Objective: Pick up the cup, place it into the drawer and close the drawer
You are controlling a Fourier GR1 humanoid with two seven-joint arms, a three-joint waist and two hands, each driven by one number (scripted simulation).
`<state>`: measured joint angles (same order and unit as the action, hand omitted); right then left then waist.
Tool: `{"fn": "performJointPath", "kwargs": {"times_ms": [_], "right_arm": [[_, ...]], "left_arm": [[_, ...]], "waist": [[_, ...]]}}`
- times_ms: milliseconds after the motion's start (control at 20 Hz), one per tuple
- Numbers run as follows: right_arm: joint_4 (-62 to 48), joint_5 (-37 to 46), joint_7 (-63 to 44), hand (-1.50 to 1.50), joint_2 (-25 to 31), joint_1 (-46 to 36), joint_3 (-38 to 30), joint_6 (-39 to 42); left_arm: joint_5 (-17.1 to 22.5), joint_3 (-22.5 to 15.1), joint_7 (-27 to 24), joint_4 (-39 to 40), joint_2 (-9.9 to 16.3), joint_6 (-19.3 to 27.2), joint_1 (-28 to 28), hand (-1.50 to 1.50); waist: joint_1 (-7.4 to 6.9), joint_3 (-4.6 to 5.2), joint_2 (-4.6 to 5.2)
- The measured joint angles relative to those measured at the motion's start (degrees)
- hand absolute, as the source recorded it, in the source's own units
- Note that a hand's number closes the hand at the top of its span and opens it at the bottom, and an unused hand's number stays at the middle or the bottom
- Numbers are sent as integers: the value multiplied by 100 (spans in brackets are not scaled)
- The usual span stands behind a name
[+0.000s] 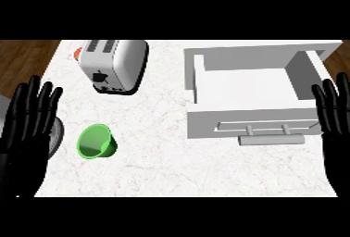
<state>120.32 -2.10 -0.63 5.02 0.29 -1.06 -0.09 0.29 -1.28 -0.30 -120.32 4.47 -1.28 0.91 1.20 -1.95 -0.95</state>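
A green cup stands upright on the white marble counter, left of centre, its mouth facing up. The white drawer stands pulled open at the right, its inside bare, with a grey bar handle on its front. My left hand rests open at the left edge, fingers up, just left of the cup and apart from it. At the right edge my right hand rests open beside the drawer's front corner. Neither hand holds anything.
A white toaster lies at the back left of the counter, with something orange behind it. A dark round object shows partly behind my left hand. Wooden floor shows beyond the counter's left and right edges.
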Motion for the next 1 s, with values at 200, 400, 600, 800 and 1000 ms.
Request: {"fn": "performJointPath", "kwargs": {"times_ms": [200,400,600,800,1000], "right_arm": [[-40,104,115,-150,-67,-39,69,-33],[-184,104,20,-150,77,-73,177,196],[-392,-53,-383,-150,249,-332,217,440],[-442,-219,-631,-150,344,-501,101,588],[-709,-186,-564,-150,312,-678,92,640]], "left_arm": [[138,42,-65,-87,107,-213,98,-150],[757,376,156,-42,80,-325,365,-150],[1272,748,240,515,9,-331,329,-150],[1593,1123,125,1135,112,-479,170,-150],[1505,1292,-27,1707,188,-485,36,-150]], "waist": [[-82,123,57],[-149,173,87],[-146,191,100],[-130,195,99],[-125,195,99]]}}
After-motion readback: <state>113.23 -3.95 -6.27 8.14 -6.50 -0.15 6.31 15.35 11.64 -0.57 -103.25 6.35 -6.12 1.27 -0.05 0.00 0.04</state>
